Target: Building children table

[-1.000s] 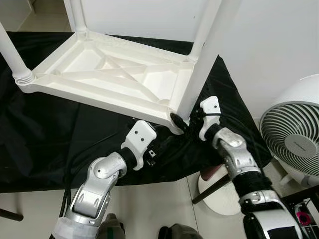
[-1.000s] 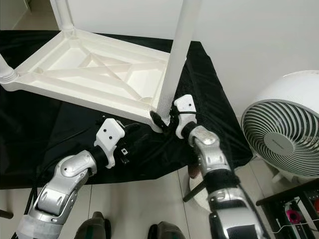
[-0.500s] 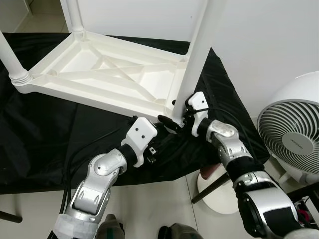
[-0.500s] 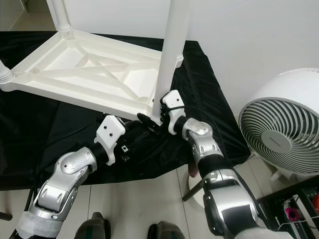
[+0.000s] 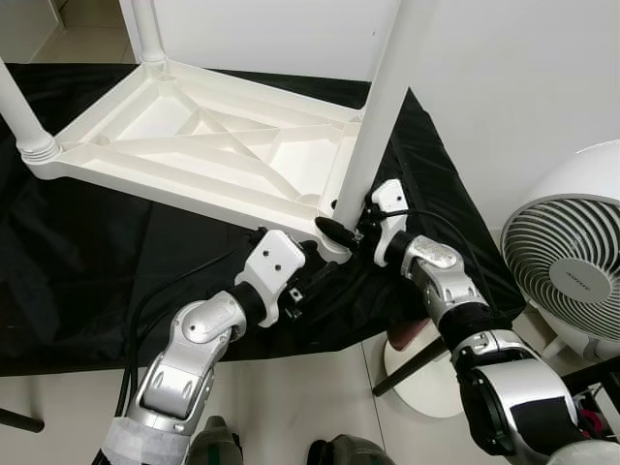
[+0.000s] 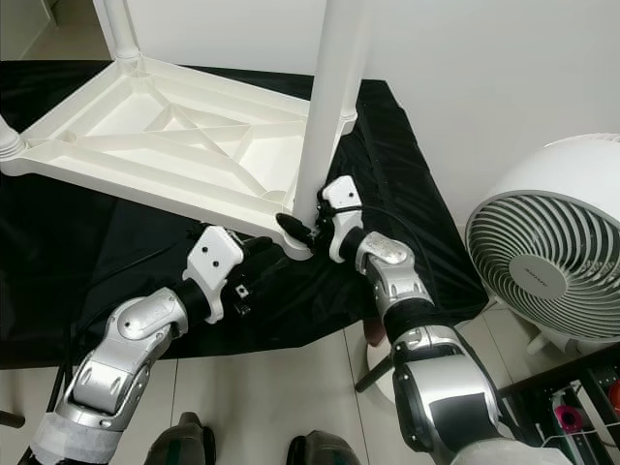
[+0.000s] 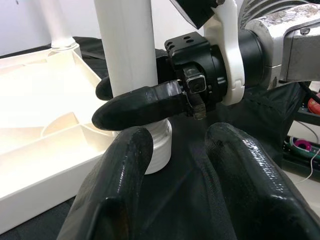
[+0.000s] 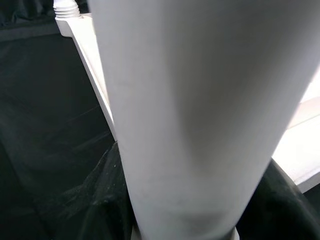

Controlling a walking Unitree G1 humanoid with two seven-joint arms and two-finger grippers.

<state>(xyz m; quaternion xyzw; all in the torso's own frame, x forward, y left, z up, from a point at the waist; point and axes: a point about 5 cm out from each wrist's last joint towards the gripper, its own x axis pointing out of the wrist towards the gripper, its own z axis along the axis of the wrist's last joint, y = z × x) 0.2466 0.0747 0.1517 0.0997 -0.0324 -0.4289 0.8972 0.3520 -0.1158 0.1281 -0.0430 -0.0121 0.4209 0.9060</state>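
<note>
Since a second ago the right gripper has turned and shifted a little at the near corner and still clasps the base of the white table leg, one black finger on each side where it meets the upturned white tabletop. Just below it the left gripper hovers over the black cloth with fingers parted, holding nothing. Well off to the right gripper's right stands a white fan, with a round white base near on the floor.
</note>
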